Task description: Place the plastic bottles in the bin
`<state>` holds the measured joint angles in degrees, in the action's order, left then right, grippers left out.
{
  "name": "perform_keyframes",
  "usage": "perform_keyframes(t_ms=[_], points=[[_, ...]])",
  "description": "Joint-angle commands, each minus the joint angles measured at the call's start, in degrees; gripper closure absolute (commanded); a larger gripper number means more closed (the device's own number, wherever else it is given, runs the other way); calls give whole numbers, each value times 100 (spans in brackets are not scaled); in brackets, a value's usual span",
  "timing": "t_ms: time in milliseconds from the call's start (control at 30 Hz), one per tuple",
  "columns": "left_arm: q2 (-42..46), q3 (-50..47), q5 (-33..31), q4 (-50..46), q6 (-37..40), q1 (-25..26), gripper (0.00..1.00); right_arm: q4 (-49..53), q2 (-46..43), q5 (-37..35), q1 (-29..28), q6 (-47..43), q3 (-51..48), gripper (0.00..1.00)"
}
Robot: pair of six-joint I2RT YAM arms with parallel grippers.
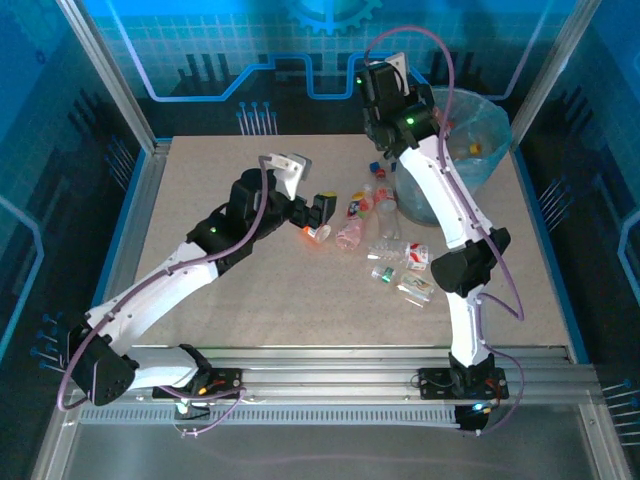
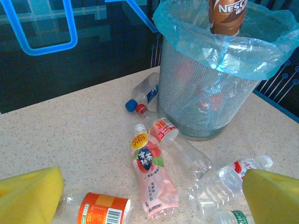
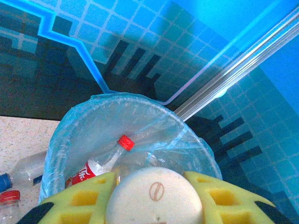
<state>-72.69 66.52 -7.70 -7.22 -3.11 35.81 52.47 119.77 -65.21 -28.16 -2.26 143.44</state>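
My right gripper (image 3: 156,198) is shut on a brown-labelled bottle (image 2: 227,14) with a white cap (image 3: 156,191), held upright over the bin (image 1: 480,150). The bin's blue bag (image 3: 93,116) holds a red-capped bottle (image 3: 100,163). My left gripper (image 2: 152,196) stands open high over the table, its yellow fingers (image 2: 30,191) either side of a pink bottle (image 2: 152,172) lying flat. An orange-labelled bottle (image 2: 100,210) lies by the left finger. A clear red-labelled bottle (image 2: 180,144) and a blue-capped one (image 2: 145,91) lie near the bin's foot.
More clear bottles (image 1: 400,255) lie scattered on the table (image 1: 250,290) left of the right arm's elbow (image 1: 465,265). The bin stands at the far right corner against the blue wall. A metal frame post (image 3: 238,65) runs behind the bin.
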Motion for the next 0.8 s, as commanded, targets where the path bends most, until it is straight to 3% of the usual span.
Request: perform_keyframes(t_ms=[0, 233, 400, 767], points=[[211, -98, 59, 63, -102, -43, 1, 229, -14, -367, 134, 530, 46, 89], [197, -131, 73, 81, -134, -44, 1, 238, -287, -263, 313, 831, -514, 87], [171, -149, 138, 76, -199, -43, 1, 939, -336, -146, 559, 1709, -753, 84], [34, -131, 216, 57, -267, -47, 1, 599, -710, 1562, 1285, 2194, -1978, 79]])
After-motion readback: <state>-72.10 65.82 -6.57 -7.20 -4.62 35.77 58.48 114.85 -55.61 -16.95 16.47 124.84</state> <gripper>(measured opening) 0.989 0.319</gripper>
